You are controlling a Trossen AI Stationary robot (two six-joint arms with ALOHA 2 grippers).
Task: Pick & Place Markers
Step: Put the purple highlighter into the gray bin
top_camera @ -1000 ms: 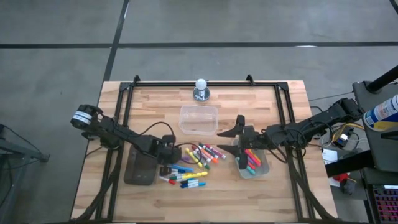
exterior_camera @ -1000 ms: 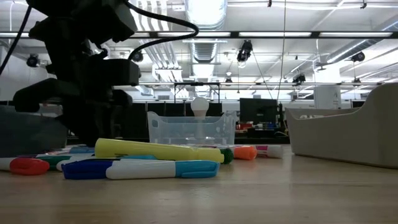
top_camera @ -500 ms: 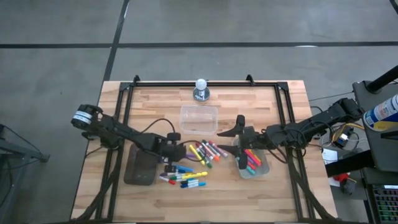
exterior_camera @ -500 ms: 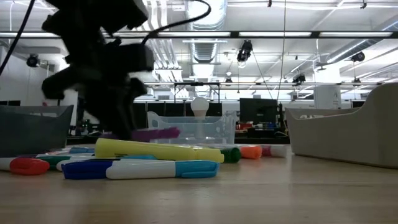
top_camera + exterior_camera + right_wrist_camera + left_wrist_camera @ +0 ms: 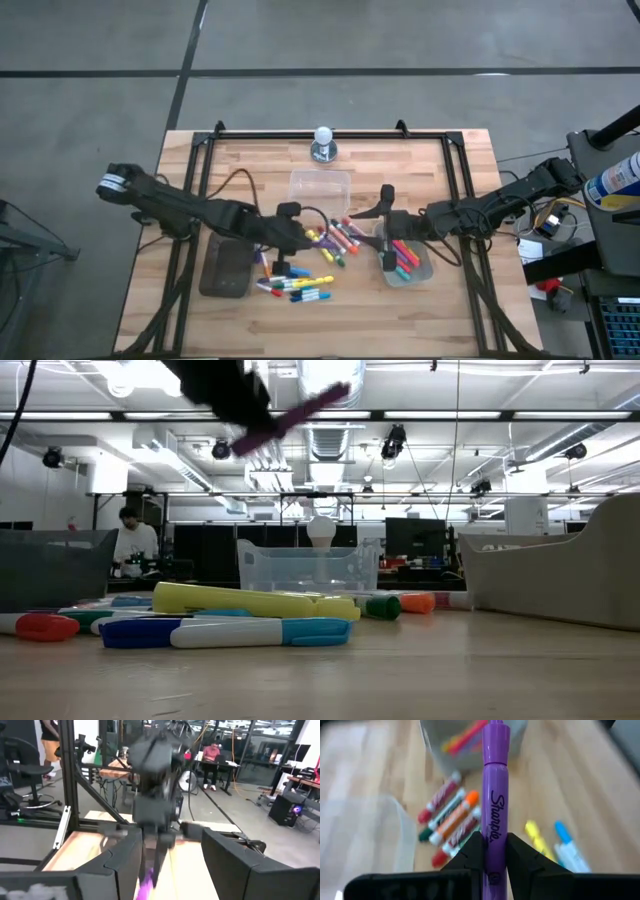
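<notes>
Left tool (image 5: 494, 865) is clamped low on the purple Sharpie marker (image 5: 495, 795), lifted clear above the tabletop (image 5: 460, 180). You hold a light, stiff, smooth barrel; gripping nearer its middle should resist swinging. Right tool (image 5: 383, 228) waits with fingers apart over the marker tub (image 5: 425, 272).

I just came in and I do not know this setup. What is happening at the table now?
The robot is sorting markers. Its left gripper is shut on a purple marker and holds it in the air above the pile of loose markers on the table. The right gripper waits open over a clear tub that already holds several markers. A second clear tub stands behind the pile.
</notes>
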